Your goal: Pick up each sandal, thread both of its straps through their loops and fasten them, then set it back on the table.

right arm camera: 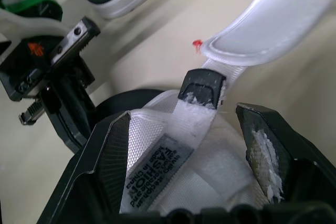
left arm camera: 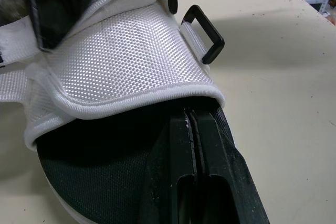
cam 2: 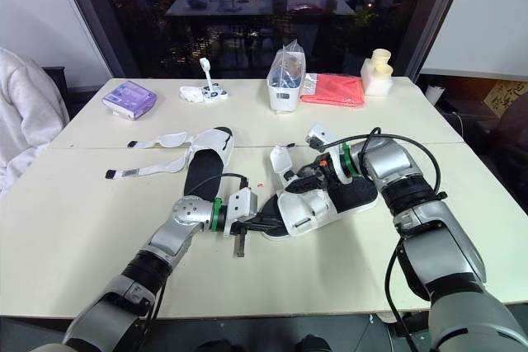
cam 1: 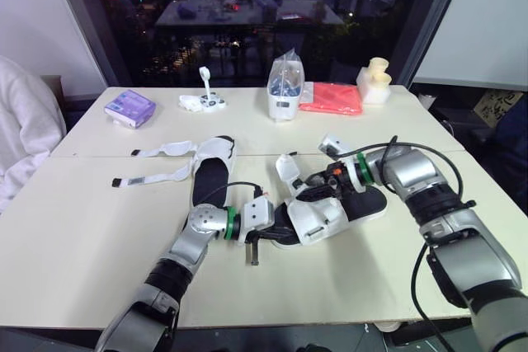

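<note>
Near the tabletop's (cam 1: 82, 261) middle, the left hand (cam 1: 275, 233) is clenched, tips tucked under the white upper of the sandal (cam 1: 365, 204), which lies mid-tabletop. The right hand (cam 1: 323, 185) is held released astride its strap (right arm camera: 181, 124). Bare room is left on both sides.

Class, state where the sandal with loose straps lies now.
In the left eye view, the loose-strapped sandal lies on the table left of centre, just beyond the left gripper and beside the other sandal.

Head eyes overlook table (cam 1: 82, 245); wrist cameras close on sandal (left arm camera: 121, 51).
</note>
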`<state>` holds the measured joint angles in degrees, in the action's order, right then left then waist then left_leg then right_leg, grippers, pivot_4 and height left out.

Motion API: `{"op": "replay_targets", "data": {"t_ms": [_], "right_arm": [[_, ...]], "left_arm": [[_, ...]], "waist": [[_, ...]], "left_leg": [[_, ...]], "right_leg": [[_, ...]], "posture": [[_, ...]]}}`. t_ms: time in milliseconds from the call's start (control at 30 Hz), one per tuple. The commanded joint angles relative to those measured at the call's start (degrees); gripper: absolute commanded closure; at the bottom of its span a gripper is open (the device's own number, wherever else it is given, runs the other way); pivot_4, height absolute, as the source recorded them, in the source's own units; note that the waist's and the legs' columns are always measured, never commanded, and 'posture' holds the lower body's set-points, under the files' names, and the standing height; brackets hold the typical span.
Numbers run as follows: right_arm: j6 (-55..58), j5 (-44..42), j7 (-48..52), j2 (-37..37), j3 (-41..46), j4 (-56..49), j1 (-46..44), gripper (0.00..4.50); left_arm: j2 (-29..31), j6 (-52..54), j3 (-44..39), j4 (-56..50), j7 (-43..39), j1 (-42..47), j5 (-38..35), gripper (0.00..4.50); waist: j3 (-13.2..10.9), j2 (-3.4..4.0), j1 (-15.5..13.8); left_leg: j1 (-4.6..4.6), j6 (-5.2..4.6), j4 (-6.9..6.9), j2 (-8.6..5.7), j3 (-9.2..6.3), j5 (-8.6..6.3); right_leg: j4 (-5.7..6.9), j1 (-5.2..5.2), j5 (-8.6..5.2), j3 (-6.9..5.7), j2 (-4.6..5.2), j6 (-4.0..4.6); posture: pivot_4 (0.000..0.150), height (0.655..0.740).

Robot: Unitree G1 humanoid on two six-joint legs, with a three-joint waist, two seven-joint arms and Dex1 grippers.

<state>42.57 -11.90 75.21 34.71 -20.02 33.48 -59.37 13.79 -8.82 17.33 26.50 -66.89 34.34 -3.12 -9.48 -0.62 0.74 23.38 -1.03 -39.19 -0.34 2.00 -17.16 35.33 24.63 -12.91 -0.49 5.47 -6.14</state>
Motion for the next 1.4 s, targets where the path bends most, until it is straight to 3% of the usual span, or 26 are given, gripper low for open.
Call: {"op": "replay_targets", "data": {"t_ms": [33,100,267,300,1167,1267,1400], "right_arm": [[-0.71,0.95,0.96,-0.56,0.75,0.26,-1.81,1.31],[-0.92,1.33,0.95,-1.04,1.05,1.05,-2.29,1.89],[-1.24,2.15,1.54,-0.92,1.75,1.00,-2.95,4.38],[-1.19,2.19,1.46,-0.73,1.99,0.69,-2.98,4.45],[2.24,1.46,0.07,2.12,4.25,-10.40,1.95,4.45],[1.81,1.42,0.03,2.09,4.19,-10.26,2.01,3.51],[1.53,2.05,-0.51,2.14,3.71,-10.17,1.93,1.54]], "left_arm": [[0.31,0.42,0.48,-0.55,0.28,-0.38,0.09,4.50],[0.32,0.43,0.50,-0.59,0.34,-0.39,0.08,4.50],[0.36,0.43,0.53,-0.71,0.55,-0.48,0.05,4.50],[0.37,0.44,0.52,-0.74,0.60,-0.50,0.06,4.50],[0.24,0.24,0.76,-0.68,0.40,-0.54,0.11,4.50],[0.25,0.24,0.80,-0.74,0.39,-0.60,0.11,4.50],[0.32,0.40,0.88,-1.15,0.35,-0.84,0.06,4.50]], "waist": [[0.00,0.00,0.00],[0.00,0.00,0.02],[0.00,0.01,0.03],[0.00,0.01,0.03],[0.00,0.01,0.01],[0.00,0.01,0.01],[0.00,0.01,0.01]], "left_leg": [[0.00,0.00,0.00,0.00,0.00,0.00],[0.00,0.00,0.00,0.00,0.00,0.00],[0.00,0.01,0.01,0.00,0.00,0.00],[0.00,0.02,0.01,0.00,0.00,0.00],[0.01,0.02,0.02,-0.02,0.00,0.00],[0.01,0.02,0.02,-0.02,0.00,0.00],[0.00,0.02,0.02,-0.02,0.00,0.00]], "right_leg": [[0.00,0.00,0.00,0.00,0.00,0.00],[0.00,0.00,0.00,0.00,0.02,0.00],[0.01,0.02,0.00,-0.01,0.03,0.00],[0.01,0.02,0.00,-0.01,0.03,0.00],[0.01,0.04,0.00,-0.01,0.09,0.00],[0.01,0.04,0.00,-0.01,0.09,0.00],[0.01,0.04,0.00,-0.02,0.09,0.00]], "posture": [[0.150,0.7400],[0.150,0.7400],[0.150,0.7400],[0.150,0.7400],[0.150,0.7400],[0.150,0.7400],[0.150,0.7400]]}}
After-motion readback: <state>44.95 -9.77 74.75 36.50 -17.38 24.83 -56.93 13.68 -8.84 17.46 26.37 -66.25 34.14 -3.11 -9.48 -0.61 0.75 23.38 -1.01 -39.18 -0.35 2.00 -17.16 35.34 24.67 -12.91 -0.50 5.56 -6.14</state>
